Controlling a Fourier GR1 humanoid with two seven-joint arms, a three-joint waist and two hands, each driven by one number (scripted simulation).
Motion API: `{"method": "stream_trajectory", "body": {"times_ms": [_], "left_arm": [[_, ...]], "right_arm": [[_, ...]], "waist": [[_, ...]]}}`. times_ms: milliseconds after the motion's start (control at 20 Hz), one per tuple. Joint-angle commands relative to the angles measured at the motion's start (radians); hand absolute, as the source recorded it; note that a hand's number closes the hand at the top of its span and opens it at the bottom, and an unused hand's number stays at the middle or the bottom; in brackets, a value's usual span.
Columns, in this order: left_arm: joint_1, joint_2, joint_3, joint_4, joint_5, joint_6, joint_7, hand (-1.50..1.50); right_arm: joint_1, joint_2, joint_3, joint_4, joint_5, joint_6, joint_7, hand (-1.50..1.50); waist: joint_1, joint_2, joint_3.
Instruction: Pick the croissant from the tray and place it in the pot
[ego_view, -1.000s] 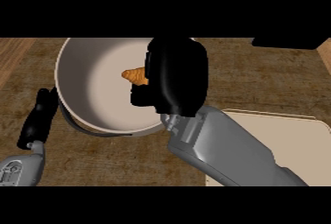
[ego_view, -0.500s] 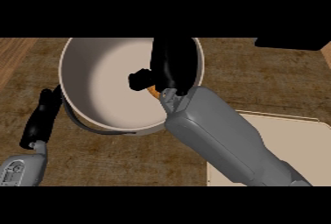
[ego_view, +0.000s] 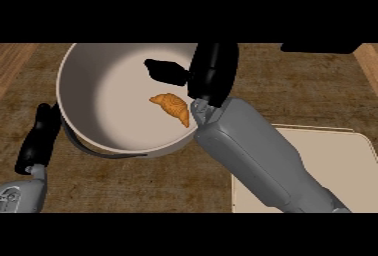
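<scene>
Head view, steeply down onto a brown mat-covered counter (ego_view: 295, 85).

- The pot (ego_view: 88, 70), pale and wide-mouthed, is seen at upper left. The croissant (ego_view: 173, 108) is seen lying on the pot's inner floor, toward its right side, clear of any finger. No part of it is seen on the tray.
- The tray (ego_view: 339, 165), cream-coloured, is seen at lower right, largely covered by the right forearm; the visible part is bare.
- The right hand (ego_view: 212, 72) is held over the pot's right rim. The palm is seen side-on above the rim; fingertips (ego_view: 166, 71) reach in over the pot floor, above the croissant and apart from it. The fingers are read as parted and relaxed, clamped on nothing.
- The left hand (ego_view: 38, 137) is seen at the left, just beside the pot's outer wall, fingers straight and together, pointing up the view. Nothing is held. It is taken as resting.
- A dark curved band under the pot's near edge is noted; handle or shadow cannot be told.

Judgement on step: the placing is judged done, since the croissant is in the pot and unheld. What is left is the withdrawal.

Next move, as advice: the right hand is to be lifted up and drawn back across the rim, with fingers kept open so that neither croissant nor pot wall is caught.
</scene>
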Motion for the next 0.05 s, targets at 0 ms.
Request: {"method": "stream_trajectory", "body": {"times_ms": [0], "left_arm": [[0.050, 0.013, 0.027, 0.002, 0.022, -0.016, -0.045, 0.00]], "right_arm": [[0.034, 0.005, -0.019, -0.004, 0.043, -0.191, 0.070, -1.50]], "waist": [[-0.021, -0.004, 0.000]]}}
